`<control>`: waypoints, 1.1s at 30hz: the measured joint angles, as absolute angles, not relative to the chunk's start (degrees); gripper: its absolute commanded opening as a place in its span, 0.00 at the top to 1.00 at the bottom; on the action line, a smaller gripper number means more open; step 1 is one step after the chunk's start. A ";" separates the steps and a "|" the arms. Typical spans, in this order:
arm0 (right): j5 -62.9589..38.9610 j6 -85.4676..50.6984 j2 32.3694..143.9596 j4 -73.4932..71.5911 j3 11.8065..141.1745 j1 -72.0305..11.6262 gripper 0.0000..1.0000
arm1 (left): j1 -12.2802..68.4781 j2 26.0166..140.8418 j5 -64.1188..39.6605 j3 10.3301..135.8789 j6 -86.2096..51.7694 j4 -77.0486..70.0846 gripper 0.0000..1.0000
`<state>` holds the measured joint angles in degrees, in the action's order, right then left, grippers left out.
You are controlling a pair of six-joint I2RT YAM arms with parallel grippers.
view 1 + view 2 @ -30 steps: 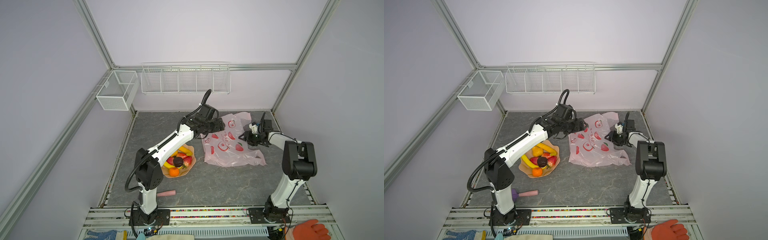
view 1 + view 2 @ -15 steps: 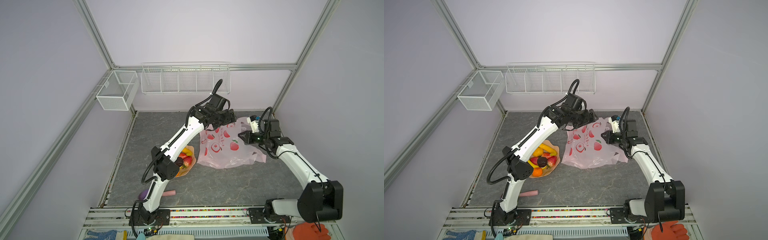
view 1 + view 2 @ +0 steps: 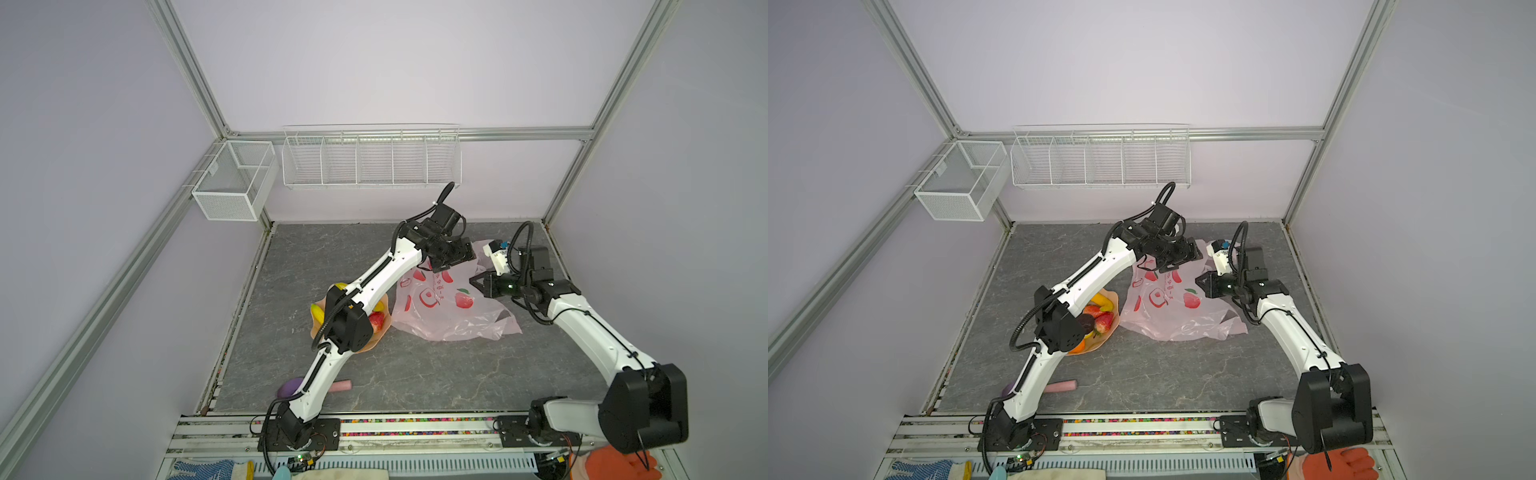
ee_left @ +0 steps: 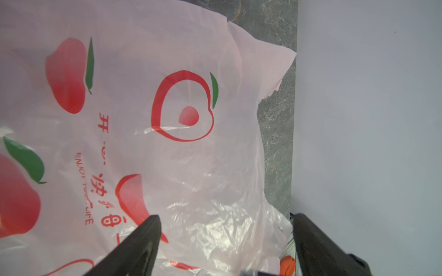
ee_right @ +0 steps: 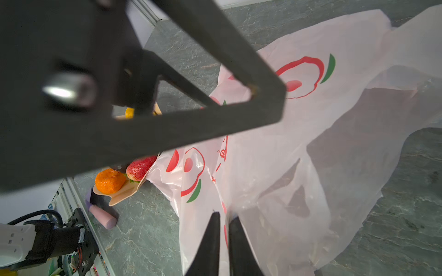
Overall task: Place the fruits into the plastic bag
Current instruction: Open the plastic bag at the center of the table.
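Your right gripper (image 5: 223, 227) pinches the bag (image 3: 449, 316) at its edge, your left gripper (image 4: 224, 216) hangs spread over it, and the fruits (image 3: 1103, 321) lie in the dish (image 5: 119, 197) beside the bag, nearer the left one.

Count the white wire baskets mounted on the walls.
2: a small mesh box on the side rail near the back-left corner, and a long divided rack on the back wall. None looks hidden.
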<state>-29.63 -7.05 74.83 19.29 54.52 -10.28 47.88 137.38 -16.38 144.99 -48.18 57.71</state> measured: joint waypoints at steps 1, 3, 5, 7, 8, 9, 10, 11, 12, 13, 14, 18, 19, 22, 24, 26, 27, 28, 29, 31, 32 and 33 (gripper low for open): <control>-29.63 -7.03 74.61 19.20 54.15 -10.48 0.87 | 47.97 137.93 -16.40 145.21 -47.88 57.93 0.14; -29.63 -7.03 73.89 19.00 53.30 -11.00 0.87 | 48.23 138.82 -16.60 145.53 -47.40 58.28 0.13; -29.63 -7.03 73.63 18.98 53.10 -11.14 0.87 | 48.51 139.24 -16.95 145.53 -47.03 58.41 0.13; -29.61 -7.03 73.56 18.98 53.06 -11.14 0.87 | 48.75 139.57 -17.91 145.58 -46.63 58.33 0.13; -29.61 -7.03 73.54 18.98 53.04 -11.14 0.87 | 48.90 139.85 -18.48 145.71 -46.37 58.33 0.14; -29.61 -7.03 73.52 18.96 53.04 -11.18 0.87 | 49.08 140.00 -19.00 145.73 -46.06 58.33 0.16; -29.56 -7.03 73.52 18.96 53.01 -11.40 0.88 | 49.19 140.14 -19.42 145.73 -45.67 58.39 0.18; -29.54 -7.03 73.52 18.94 53.01 -11.81 0.88 | 49.41 140.31 -19.88 145.73 -45.19 58.48 0.20; -29.58 -7.03 73.52 18.92 53.01 -12.25 0.88 | 49.58 140.57 -20.43 145.73 -44.71 58.61 0.24; -29.58 -7.03 73.52 18.83 53.01 -12.62 0.88 | 49.78 140.84 -21.04 145.73 -44.05 58.76 0.31; -29.61 -7.03 73.52 18.74 53.01 -12.86 0.88 | 49.91 141.03 -21.50 145.73 -43.44 58.94 0.37; -29.58 -7.05 73.52 18.83 52.97 -13.02 0.88 | 50.24 141.67 -23.38 145.73 -41.19 59.64 0.70; -29.58 -7.03 73.52 18.83 52.97 -13.02 0.88 | 50.19 141.67 -23.83 145.73 -40.62 59.94 0.77; -29.58 -7.05 73.49 18.65 52.97 -13.02 0.88 | 49.60 141.67 -25.34 145.73 -38.87 60.51 1.00; -29.56 -7.33 73.32 18.55 52.97 -13.02 0.85 | 49.04 141.62 -26.37 145.69 -37.50 60.55 1.00; -29.39 -8.21 72.75 18.57 52.97 -13.02 0.70 | 48.38 141.32 -27.14 145.56 -36.91 60.40 1.00; -29.10 -8.75 72.20 18.55 52.95 -13.02 0.53 | 47.90 140.92 -27.44 145.25 -36.56 60.29 1.00; -28.49 -9.28 71.48 18.57 52.90 -13.02 0.31 | 47.35 140.35 -27.66 144.73 -36.27 60.27 1.00; -27.86 -10.22 70.81 18.63 52.90 -12.99 0.20 | 46.78 139.57 -27.92 143.94 -35.92 60.10 1.00; -25.61 -12.95 68.82 19.25 52.90 -12.80 0.14 | 45.43 136.92 -28.23 140.97 -35.22 59.46 1.00; -24.53 -14.39 67.48 20.10 53.04 -12.36 0.13 | 44.45 135.11 -28.47 139.06 -34.81 59.07 1.00; -23.11 -15.86 66.43 21.67 53.41 -11.79 0.09 | 43.51 132.90 -28.67 136.46 -34.54 58.04 1.00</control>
<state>-23.11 -15.86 66.43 21.67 53.41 -11.79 43.51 132.90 -28.67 136.46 -34.54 58.04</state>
